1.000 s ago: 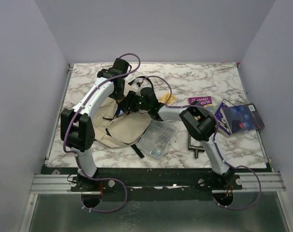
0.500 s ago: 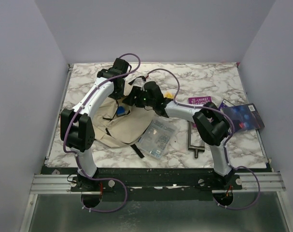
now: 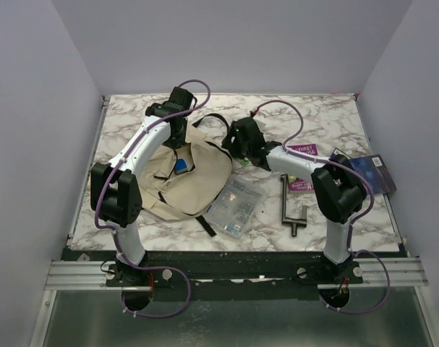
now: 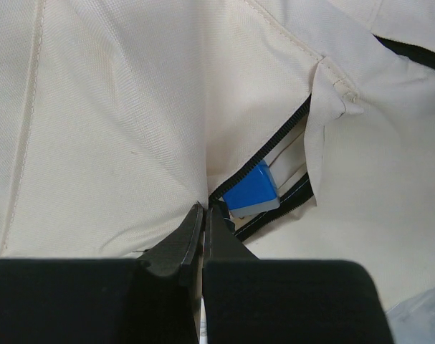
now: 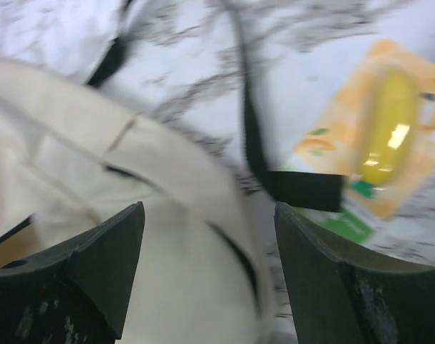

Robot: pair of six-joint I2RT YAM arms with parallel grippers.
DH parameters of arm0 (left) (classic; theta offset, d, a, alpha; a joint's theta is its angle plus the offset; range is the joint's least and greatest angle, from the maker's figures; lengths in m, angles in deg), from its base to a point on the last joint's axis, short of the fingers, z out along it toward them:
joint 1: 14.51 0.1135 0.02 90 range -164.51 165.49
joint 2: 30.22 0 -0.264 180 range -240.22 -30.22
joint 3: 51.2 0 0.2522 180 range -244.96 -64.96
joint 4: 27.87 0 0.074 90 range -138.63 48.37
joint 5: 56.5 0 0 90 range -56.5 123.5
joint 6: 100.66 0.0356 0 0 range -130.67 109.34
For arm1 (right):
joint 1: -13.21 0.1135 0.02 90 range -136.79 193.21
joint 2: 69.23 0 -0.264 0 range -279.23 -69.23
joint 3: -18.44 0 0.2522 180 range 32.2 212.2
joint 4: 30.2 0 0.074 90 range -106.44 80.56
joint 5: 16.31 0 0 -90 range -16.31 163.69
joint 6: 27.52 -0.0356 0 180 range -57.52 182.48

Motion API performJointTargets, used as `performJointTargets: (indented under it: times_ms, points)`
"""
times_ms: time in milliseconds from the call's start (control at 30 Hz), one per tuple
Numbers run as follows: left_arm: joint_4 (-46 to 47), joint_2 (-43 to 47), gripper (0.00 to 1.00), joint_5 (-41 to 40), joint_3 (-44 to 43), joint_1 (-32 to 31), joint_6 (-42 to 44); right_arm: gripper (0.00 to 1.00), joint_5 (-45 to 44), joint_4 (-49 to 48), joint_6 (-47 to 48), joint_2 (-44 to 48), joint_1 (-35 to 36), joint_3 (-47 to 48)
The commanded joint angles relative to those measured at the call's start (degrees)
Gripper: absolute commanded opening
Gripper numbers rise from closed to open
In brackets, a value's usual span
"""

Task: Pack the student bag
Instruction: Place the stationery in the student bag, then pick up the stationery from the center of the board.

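Student bag (image 3: 197, 181) fabric in tight left claw (image 4: 203, 215), arm (image 3: 143, 144) arched.

Matt woven cloth student bag (image 4: 117, 107)

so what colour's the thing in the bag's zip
Blue block inside the student bag; clearest in left wrist view.

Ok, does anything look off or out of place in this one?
A blue box sits right in the zip opening of the bag, not tucked deep inside. The left gripper pinches the fabric beside it. Nothing looks spilled or damaged.
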Motion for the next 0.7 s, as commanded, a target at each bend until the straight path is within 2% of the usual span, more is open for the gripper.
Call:
performJointTargets:
  times_ms: [0, 67, 200, 367, 667]
  points:
    - [0.27, 1.84, 0.00, 2.13, -1.23, -0.27, -0.54, 0.77, -15.61, 12.42, -5.50, 1.57, -2.50, -1.70]
    - [0.26, 1.81, 0.00, 2.18, -1.27, -0.27, -0.53, 0.74, -16.73, 12.39, -5.00, 2.03, -3.55, -3.09]
    - [0.26, 1.54, 0.00, 2.51, -1.38, -0.25, -0.47, 0.63, -18.45, 13.44, -0.66, 0.73, -4.58, -2.01]
    - [0.18, 1.72, 0.00, 2.09, -1.22, -0.27, -0.34, 0.62, -19.64, 14.85, 3.91, -3.32, -4.95, 2.57]
    - [0.07, 1.27, 0.00, 2.32, -1.32, -0.30, -0.26, 0.58, -19.98, 15.91, 6.30, -11.04, -5.04, 9.00]
